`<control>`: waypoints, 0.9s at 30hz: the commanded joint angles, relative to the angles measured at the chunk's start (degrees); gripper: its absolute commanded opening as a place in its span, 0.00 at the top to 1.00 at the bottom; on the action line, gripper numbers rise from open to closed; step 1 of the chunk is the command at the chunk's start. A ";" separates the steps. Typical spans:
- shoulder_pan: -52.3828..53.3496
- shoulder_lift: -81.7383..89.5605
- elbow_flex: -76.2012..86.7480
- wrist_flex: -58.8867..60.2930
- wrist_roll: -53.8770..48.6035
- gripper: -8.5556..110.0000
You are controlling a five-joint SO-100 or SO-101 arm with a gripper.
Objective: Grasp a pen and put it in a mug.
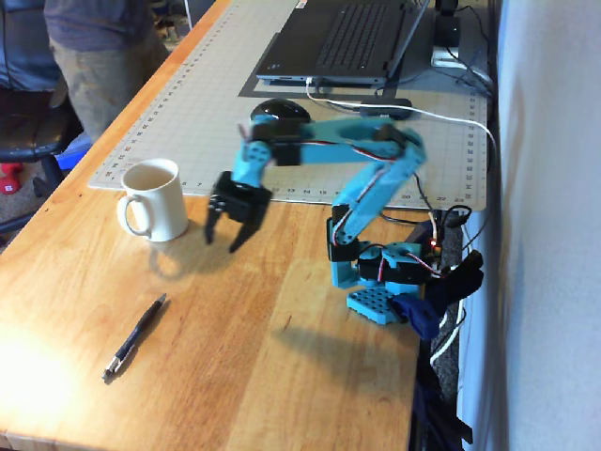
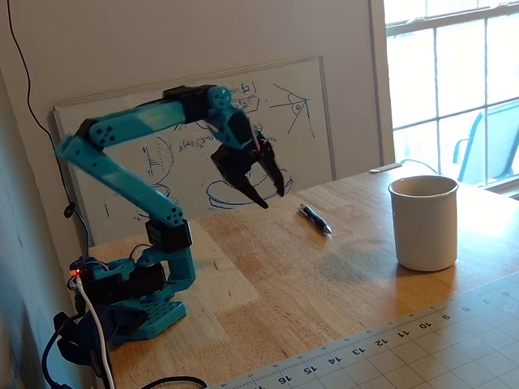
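The dark pen (image 1: 134,336) lies flat on the wooden table near the front left in a fixed view; in the other fixed view the pen (image 2: 315,218) lies beyond the gripper. The cream-white mug (image 1: 153,200) stands upright, handle toward the left; the mug (image 2: 423,222) is at the right in the other view and looks empty. My gripper (image 1: 223,235) is open and empty, hanging in the air just right of the mug and well above the pen; the gripper (image 2: 272,197) points downward in the other view.
A grey cutting mat (image 1: 188,113) covers the table's far half, with a laptop (image 1: 343,42) and a black mouse (image 1: 280,110) on it. A person (image 1: 94,47) stands at the far left edge. A whiteboard (image 2: 203,138) leans against the wall behind the arm.
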 commanded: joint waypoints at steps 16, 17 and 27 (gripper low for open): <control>-16.26 -53.00 -57.74 -0.88 37.71 0.75; -16.44 -54.93 -59.68 -0.97 38.58 0.75; -14.77 -67.15 -71.28 -0.97 32.96 0.75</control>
